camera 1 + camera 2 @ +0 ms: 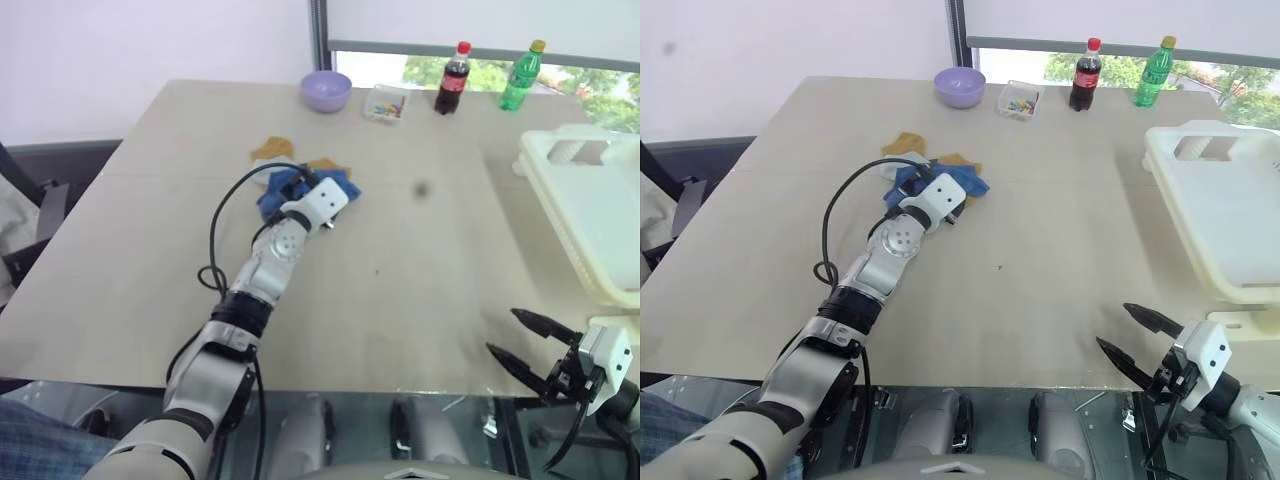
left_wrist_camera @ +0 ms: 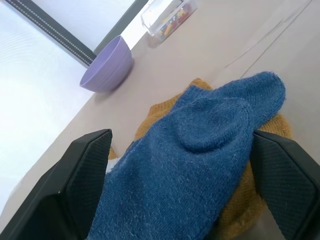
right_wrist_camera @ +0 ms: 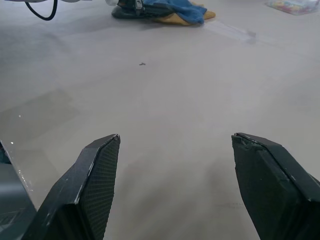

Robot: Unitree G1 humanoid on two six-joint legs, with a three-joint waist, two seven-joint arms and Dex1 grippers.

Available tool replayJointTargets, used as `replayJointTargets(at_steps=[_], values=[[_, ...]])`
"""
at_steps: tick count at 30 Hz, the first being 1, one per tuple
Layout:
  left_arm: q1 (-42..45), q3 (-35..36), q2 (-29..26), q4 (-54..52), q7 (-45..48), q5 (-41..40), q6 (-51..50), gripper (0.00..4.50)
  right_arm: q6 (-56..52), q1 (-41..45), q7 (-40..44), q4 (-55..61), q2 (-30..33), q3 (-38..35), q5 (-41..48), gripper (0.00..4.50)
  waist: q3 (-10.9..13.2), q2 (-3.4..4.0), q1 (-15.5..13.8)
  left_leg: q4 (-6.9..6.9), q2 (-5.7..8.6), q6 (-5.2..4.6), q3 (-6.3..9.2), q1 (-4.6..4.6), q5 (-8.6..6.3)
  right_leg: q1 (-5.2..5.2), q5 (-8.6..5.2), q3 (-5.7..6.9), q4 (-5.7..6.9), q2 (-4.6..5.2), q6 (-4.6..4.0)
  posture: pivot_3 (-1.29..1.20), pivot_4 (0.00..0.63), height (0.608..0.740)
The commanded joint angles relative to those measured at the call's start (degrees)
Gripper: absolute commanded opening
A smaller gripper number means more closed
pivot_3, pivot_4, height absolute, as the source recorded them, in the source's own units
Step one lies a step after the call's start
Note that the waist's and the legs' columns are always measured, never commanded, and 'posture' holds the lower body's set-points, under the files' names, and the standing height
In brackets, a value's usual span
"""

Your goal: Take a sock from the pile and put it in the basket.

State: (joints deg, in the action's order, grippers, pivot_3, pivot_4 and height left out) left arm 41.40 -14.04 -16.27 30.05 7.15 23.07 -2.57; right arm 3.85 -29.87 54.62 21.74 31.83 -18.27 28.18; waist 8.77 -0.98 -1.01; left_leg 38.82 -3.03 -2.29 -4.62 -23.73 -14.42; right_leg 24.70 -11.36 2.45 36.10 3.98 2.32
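At the tabletop (image 1: pixel 420 290) centre, the left end effector (image 2: pixel 175 190) is straddling the blue sock (image 2: pixel 200 150) atop the pile (image 1: pixel 930 175), fingers spread for a pinch. The basket (image 1: pixel 1220 215) is waiting at three o'clock; the right end effector (image 1: pixel 1135 340) is hanging spread, empty.

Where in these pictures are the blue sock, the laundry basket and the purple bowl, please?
blue sock (image 2: pixel 200 165): left wrist view, middle of its knitted body.
laundry basket (image 1: pixel 1180 175): right eye view, on its thick near-left rim.
purple bowl (image 1: pixel 326 92): left eye view, on its outer wall.
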Motion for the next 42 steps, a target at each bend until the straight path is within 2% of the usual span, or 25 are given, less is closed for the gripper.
replayJointTargets(at_steps=[1,4,6,7,10,13,15,21,25,28,36,40,42], values=[[1.83,0.76,0.11,0.13,-1.4,0.19,-0.08,4.5,1.27,0.27,0.12,0.42,-0.26,-0.18,0.15,3.63,0.0,0.0,0.0,0.01,0.0,0.0,0.0,0.0,0.0,0.0,0.0,0.0,0.01,0.0,0.0,0.0,0.15,0.736],[2.0,1.01,0.37,0.13,-1.69,-0.03,0.03,4.5,1.39,0.44,0.17,0.21,-0.29,-0.09,0.01,3.63,0.0,0.0,0.01,0.06,0.0,0.0,0.0,0.0,0.0,0.0,0.0,0.0,0.06,0.0,0.0,0.0,0.15,0.736],[2.09,1.35,0.75,-0.45,-1.95,-0.5,0.12,3.93,1.47,0.58,0.21,0.06,-0.27,-0.06,-0.02,3.67,0.0,0.0,0.01,0.16,-0.01,0.0,0.0,0.0,0.0,0.0,-0.02,0.0,0.15,0.01,-0.03,0.0,0.15,0.736],[2.15,1.47,0.9,-0.69,-2.12,-0.62,0.09,3.6,1.51,0.65,0.24,-0.03,-0.26,-0.07,-0.02,3.67,0.0,0.0,0.01,0.19,-0.01,0.0,0.01,0.0,0.0,0.0,-0.03,0.0,0.18,0.01,-0.03,0.0,0.15,0.736],[2.23,1.67,1.16,-0.82,-2.17,-0.8,0.1,2.05,1.6,0.8,0.26,-0.17,-0.29,0.03,-0.17,3.67,0.0,0.0,0.01,0.32,-0.01,0.0,0.01,-0.01,0.0,0.0,-0.06,0.0,0.29,0.02,-0.09,0.0,0.15,0.736],[2.13,1.65,1.22,-0.9,-2.12,-0.9,0.15,0.72,1.63,0.91,0.2,-0.18,-0.36,0.22,-0.29,3.67,0.0,0.0,0.01,0.39,-0.02,0.0,0.02,0.01,0.0,0.01,-0.07,-0.01,0.39,0.03,-0.1,0.0,0.15,0.736],[1.93,1.7,1.13,-0.99,-2.09,-1.06,0.2,0.04,1.73,1.02,0.18,-0.3,-0.36,0.26,-0.36,3.67,0.0,0.0,0.02,0.41,-0.02,0.0,0.02,0.02,0.0,0.01,-0.07,-0.01,0.42,0.03,-0.11,0.0,0.15,0.736],[1.64,1.96,1.09,-1.18,-1.35,-1.92,0.65,0.04,1.79,1.23,0.08,-0.44,-0.49,0.53,-0.59,3.67,0.0,0.0,0.03,0.43,-0.02,0.0,0.03,0.01,0.0,0.02,-0.07,-0.02,0.45,0.03,-0.11,0.0,0.15,0.736],[-0.02,2.38,0.59,-4.6,2.39,-4.26,0.36,0.04,1.79,1.26,-0.05,-0.4,-0.46,0.53,-0.65,3.67,0.0,0.0,0.04,0.43,-0.02,0.0,0.03,0.01,0.0,0.03,-0.07,-0.02,0.45,0.03,-0.11,0.0,0.15,0.736],[-3.28,3.41,0.13,-11.29,9.01,-9.06,-1.18,0.04,1.82,1.17,-0.18,-0.31,-0.36,0.45,-0.69,3.67,0.0,0.0,0.13,0.43,-0.03,0.0,0.03,0.0,0.0,0.05,-0.08,-0.03,0.45,0.04,-0.11,0.0,0.15,0.736],[-14.29,0.31,-6.74,-34.46,34.59,-22.16,-19.17,0.04,1.78,0.79,-0.47,0.11,-0.4,0.69,-0.85,3.67,-0.02,0.04,0.15,0.43,-0.05,0.0,0.23,0.06,0.0,0.07,-0.08,-0.11,0.54,0.04,-0.13,0.0,0.15,0.736],[-16.83,-3.27,-7.8,-38.94,39.13,-23.72,-21.93,0.04,1.79,0.85,-0.69,0.25,-0.5,1.02,-1.02,3.67,-0.03,0.06,-0.03,0.53,-0.05,0.0,0.27,0.06,0.0,0.06,-0.09,-0.11,0.6,0.05,-0.13,0.0,0.15,0.736],[-17.06,-5.59,-6.1,-38.84,40.25,-24.05,-18.07,0.04,1.59,1.22,-1.02,0.33,-0.38,1.04,-1.04,3.67,-0.03,0.06,-0.19,0.55,-0.04,0.0,0.28,0.07,0.0,0.05,-0.09,-0.11,0.61,0.07,-0.13,0.0,0.15,0.736]])
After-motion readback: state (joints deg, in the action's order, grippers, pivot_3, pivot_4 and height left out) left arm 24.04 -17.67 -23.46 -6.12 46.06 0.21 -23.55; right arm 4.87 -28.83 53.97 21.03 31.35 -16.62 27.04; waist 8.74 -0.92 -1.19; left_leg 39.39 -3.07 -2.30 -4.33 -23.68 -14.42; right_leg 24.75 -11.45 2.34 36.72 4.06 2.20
